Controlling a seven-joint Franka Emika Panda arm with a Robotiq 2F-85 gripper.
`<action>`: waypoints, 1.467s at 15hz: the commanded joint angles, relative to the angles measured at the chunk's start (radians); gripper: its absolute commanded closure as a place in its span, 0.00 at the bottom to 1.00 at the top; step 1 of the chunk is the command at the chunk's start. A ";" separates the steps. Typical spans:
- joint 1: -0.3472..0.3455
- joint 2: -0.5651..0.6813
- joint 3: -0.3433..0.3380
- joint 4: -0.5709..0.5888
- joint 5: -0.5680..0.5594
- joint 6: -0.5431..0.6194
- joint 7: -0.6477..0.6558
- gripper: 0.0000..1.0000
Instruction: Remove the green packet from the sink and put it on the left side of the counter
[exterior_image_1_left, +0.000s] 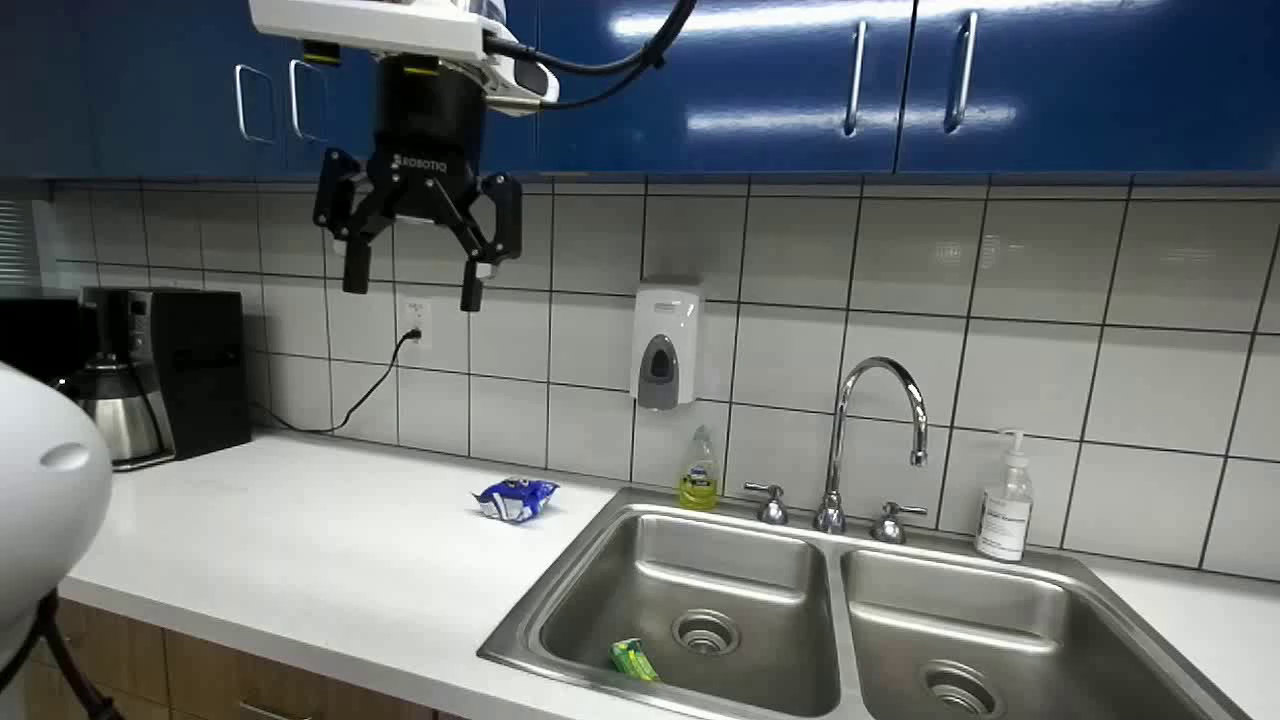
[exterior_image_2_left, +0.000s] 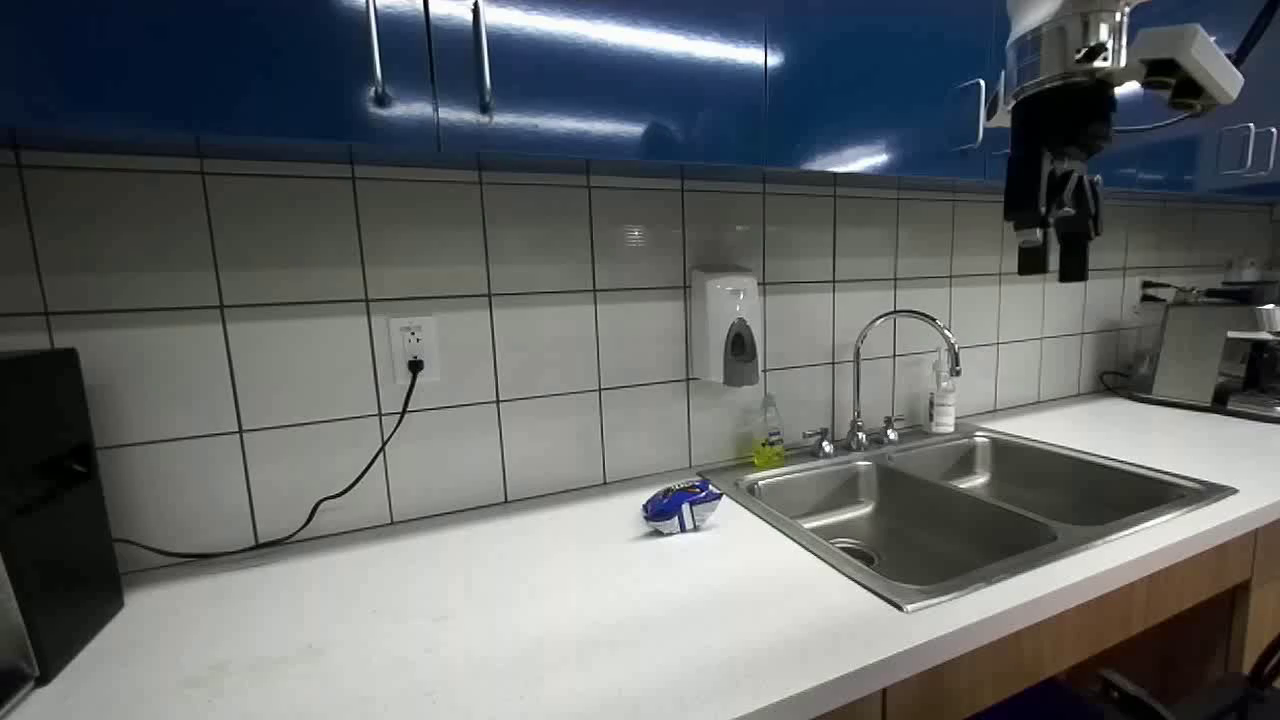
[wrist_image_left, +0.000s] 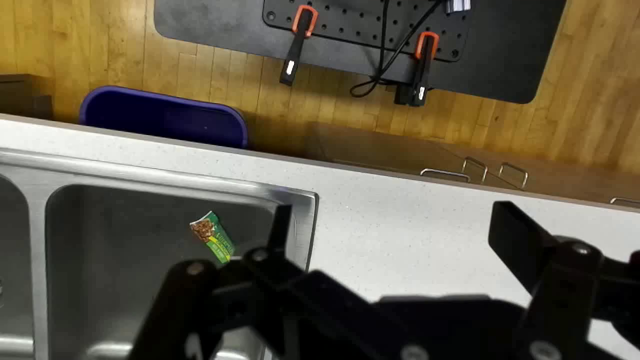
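Note:
The green packet (exterior_image_1_left: 633, 660) lies in the basin of the steel sink (exterior_image_1_left: 838, 625) nearest the coffee maker, near its front wall. It also shows in the wrist view (wrist_image_left: 214, 237), left of my fingers; in an exterior view the wall of the sink (exterior_image_2_left: 1055, 543) hides it. My gripper (exterior_image_1_left: 414, 280) is open and empty, high above the off-white counter (exterior_image_1_left: 300, 540), well apart from the packet. The gripper also shows in an exterior view (exterior_image_2_left: 1054, 262). In the wrist view the open fingers (wrist_image_left: 392, 225) span the sink's edge and the counter (wrist_image_left: 400, 200).
A blue-and-white crinkled packet (exterior_image_1_left: 516, 498) lies on the counter beside the sink. A chrome faucet (exterior_image_1_left: 835, 450), a yellow soap bottle (exterior_image_1_left: 699, 470) and a pump bottle (exterior_image_1_left: 1005, 505) stand behind the basins. A black coffee maker (exterior_image_1_left: 190, 370) stands at the counter's end. Blue cabinets (exterior_image_1_left: 720, 90) hang above.

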 joint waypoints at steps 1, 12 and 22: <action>-0.002 0.002 0.001 0.002 0.001 -0.001 -0.001 0.00; -0.111 0.226 -0.084 -0.074 -0.107 0.375 0.058 0.00; -0.119 0.734 -0.100 0.002 0.003 0.796 0.042 0.00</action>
